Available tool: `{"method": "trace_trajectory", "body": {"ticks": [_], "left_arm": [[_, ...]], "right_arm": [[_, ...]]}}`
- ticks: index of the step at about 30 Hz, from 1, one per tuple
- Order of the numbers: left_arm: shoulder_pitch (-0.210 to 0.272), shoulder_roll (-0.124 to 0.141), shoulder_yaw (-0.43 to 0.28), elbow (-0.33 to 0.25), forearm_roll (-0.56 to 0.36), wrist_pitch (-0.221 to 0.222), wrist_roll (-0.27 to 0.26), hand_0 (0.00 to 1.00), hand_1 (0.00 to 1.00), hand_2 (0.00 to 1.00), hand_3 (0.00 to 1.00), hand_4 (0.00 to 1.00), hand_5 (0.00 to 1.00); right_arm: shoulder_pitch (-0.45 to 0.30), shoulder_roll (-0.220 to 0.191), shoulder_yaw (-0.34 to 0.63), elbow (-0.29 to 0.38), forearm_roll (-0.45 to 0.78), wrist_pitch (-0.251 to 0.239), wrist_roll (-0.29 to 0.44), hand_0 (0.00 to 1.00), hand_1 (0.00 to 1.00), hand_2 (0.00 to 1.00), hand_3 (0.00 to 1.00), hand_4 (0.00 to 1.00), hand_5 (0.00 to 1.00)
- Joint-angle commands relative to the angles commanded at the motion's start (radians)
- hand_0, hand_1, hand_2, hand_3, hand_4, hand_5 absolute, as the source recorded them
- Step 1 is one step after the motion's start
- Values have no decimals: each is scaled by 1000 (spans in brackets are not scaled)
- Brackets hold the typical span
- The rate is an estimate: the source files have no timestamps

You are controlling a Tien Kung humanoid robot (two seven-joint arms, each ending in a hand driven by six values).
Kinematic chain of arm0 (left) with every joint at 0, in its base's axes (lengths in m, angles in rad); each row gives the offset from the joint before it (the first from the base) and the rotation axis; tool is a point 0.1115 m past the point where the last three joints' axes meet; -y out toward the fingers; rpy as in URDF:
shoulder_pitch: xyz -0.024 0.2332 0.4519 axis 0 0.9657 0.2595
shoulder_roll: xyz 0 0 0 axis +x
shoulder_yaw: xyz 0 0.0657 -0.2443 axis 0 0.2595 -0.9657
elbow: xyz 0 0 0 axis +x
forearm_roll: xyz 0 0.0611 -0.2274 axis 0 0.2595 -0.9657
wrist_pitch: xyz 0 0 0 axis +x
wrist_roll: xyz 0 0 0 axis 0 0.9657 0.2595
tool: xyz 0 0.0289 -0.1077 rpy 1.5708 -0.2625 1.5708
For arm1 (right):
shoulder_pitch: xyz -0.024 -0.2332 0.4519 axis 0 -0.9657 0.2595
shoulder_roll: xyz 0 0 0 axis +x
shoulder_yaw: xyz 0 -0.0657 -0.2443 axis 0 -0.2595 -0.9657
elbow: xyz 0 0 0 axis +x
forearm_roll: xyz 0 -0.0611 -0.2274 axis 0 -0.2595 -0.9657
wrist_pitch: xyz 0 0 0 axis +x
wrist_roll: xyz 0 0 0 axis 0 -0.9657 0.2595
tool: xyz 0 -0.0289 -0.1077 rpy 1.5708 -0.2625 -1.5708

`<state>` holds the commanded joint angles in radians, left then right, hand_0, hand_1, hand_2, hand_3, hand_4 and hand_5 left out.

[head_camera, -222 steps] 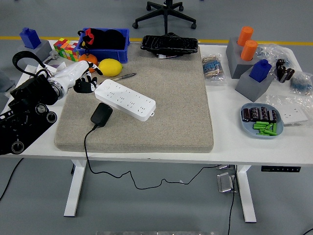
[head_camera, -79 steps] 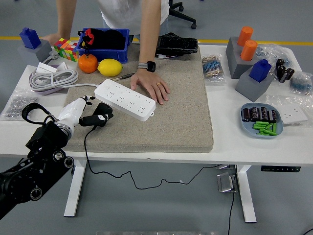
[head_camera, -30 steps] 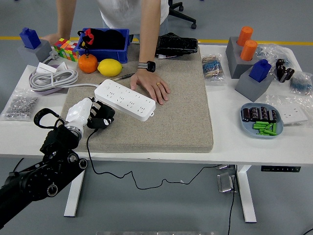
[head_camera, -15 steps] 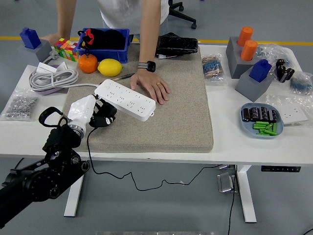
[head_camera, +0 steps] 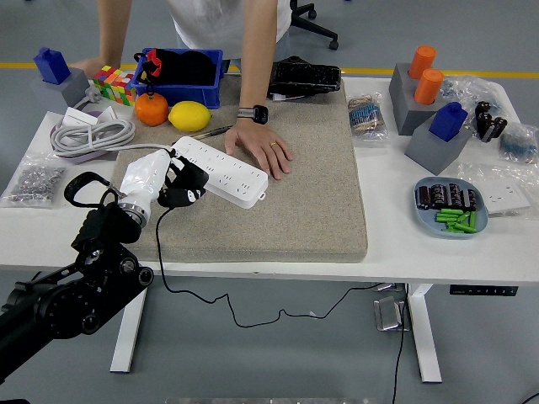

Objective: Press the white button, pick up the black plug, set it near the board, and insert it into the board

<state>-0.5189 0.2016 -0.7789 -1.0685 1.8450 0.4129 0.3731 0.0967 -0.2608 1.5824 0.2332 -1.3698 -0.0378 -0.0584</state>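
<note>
The left hand (head_camera: 168,181) has its fingers curled around the black plug (head_camera: 184,192), which sits at the near left end of the white power strip (head_camera: 221,170), seemingly touching its edge, though the fingers hide the contact. The strip lies on a beige mat (head_camera: 286,181). Just beyond the strip's right end, a person's hand (head_camera: 265,149) rests flat on the mat.

At the far left of your surface (head_camera: 404,244) sit an orange (head_camera: 152,108), a lemon (head_camera: 190,115) and a blue bin (head_camera: 178,76); a person's hand (head_camera: 263,148) rests flat on the beige mat (head_camera: 295,194).
</note>
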Motion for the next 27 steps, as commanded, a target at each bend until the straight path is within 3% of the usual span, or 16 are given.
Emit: {"method": "trace_trajectory", "body": {"ticks": [10, 18, 27], "left_arm": [[-74, -31, 28, 77, -31, 16, -24, 260, 296, 346, 575, 569, 2], [-158, -52, 92, 161, -72, 13, -30, 262, 301, 348, 575, 575, 2], [-177, -66, 139, 209, -102, 5, -31, 263, 298, 348, 575, 581, 2]], "right_arm": [[0, 1, -4, -1, 1, 2, -3, 621, 555, 554, 588, 673, 372], [4, -1, -9, -1, 4, 3, -3, 621, 554, 552, 588, 670, 369], [4, -4, -18, -2, 7, 3, -3, 621, 553, 550, 588, 666, 364]]}}
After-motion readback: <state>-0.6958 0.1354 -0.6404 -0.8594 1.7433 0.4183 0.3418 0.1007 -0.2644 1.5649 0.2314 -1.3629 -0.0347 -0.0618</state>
